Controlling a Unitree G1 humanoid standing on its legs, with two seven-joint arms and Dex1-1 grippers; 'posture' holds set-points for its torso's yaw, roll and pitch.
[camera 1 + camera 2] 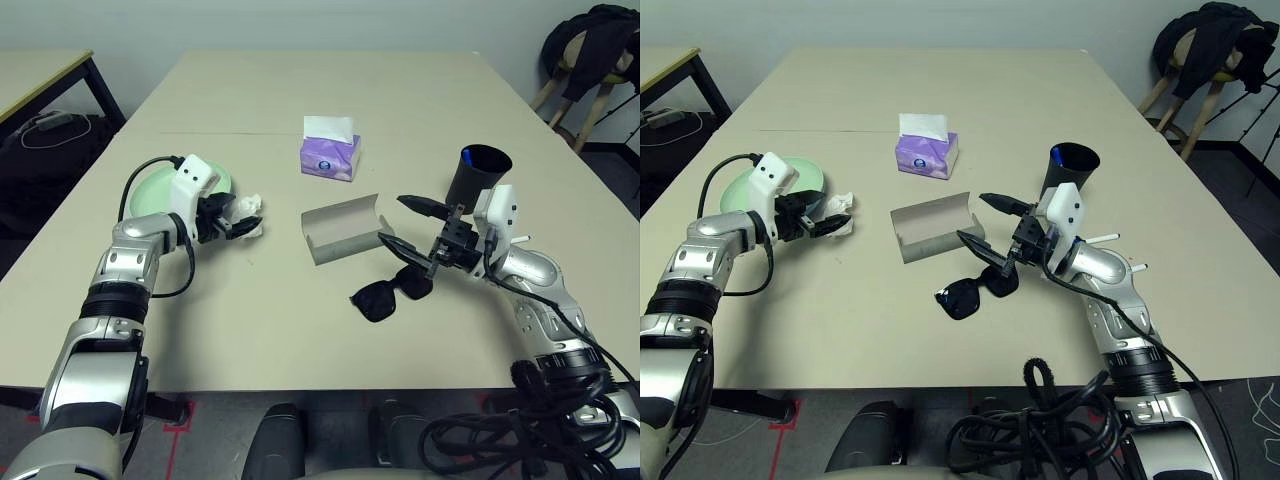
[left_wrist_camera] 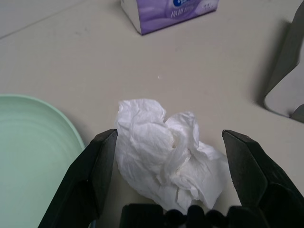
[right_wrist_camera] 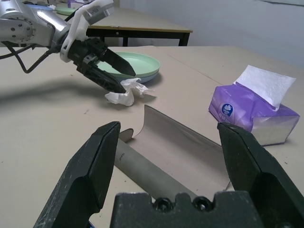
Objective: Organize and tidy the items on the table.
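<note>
Beige bench [image 1: 300,90] fills most of the room seen, w/ a smaller desk at far left and a stool w/ dark clothing in the far right corner.

Left claw [image 2: 168,156] is spread wide, released, nothing gripped. Its fingers straddle the crumpled white tissue wad [image 2: 166,161], which lies on the bench just beside the pale green plate [image 1: 165,190]. Right claw [image 1: 410,225] is also released and empty, hovering above the bench between the open grey glasses case [image 1: 342,228] and the black cup [image 1: 477,175]. Black sunglasses [image 1: 390,293] lie near the robot's edge of the bench, just below the right claw. Blue pen [image 1: 470,156] seems to stand in the cup, though hard to be sure.

Risks, as I judge them: the wad is soft and loose, so a pinch may catch only an outer fold and leave the rest trailing or dropped. One left finger sits close to the plate rim, so closing or pushing fwd could nudge the plate. If the claw comes in too low, the fingertips may scrape the bench and shove the wad away instead of trapping it.

Around: purple tissue box [image 1: 330,155] stands farther back, well apart from the wad. Nothing blocks the left claw's approach. Right arm's cables hang near the bench edge, clear of the items.
</note>
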